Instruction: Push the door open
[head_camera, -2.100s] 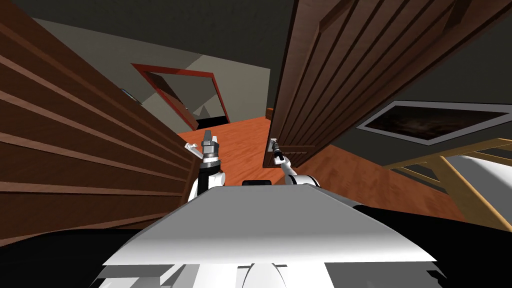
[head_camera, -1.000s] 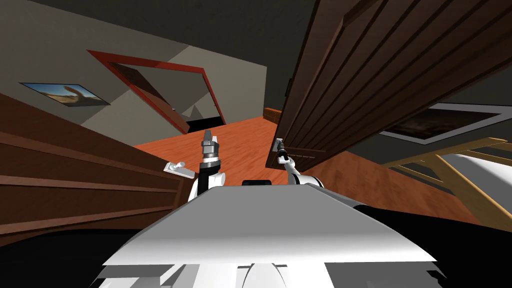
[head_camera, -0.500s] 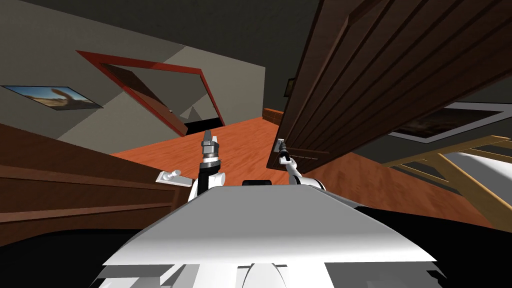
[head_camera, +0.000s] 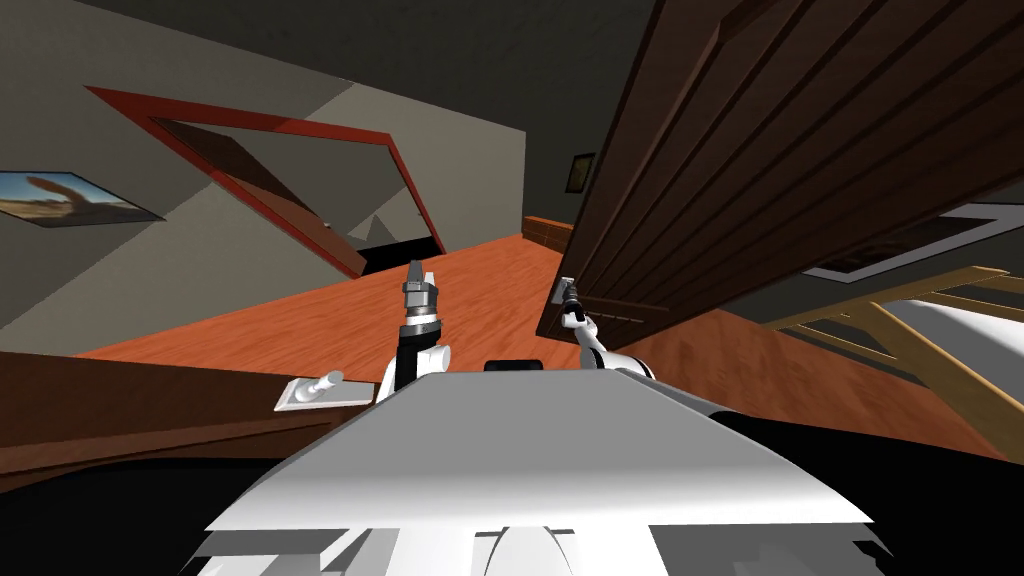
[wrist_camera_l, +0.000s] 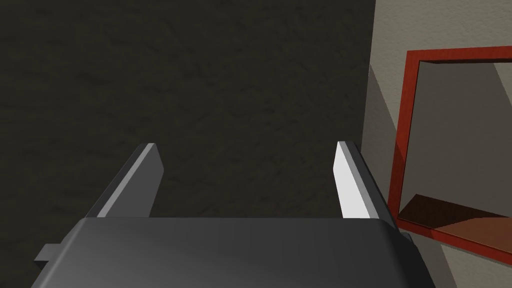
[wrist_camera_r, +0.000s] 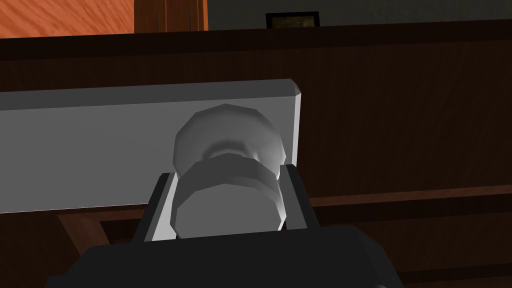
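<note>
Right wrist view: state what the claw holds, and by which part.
The right claw is shut on the grey door knob, fingers pressing its two sides. The left claw holds nothing.

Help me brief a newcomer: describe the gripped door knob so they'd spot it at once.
Start at the dark brown door on my right. Near its edge a pale grey plate carries the round grey knob. My right gripper is shut on it, while the other knob on the left door stands free.

Right gripper (head_camera: 568, 297) at pale handle (head_camera: 560, 288), dark door (head_camera: 800, 140).
</note>
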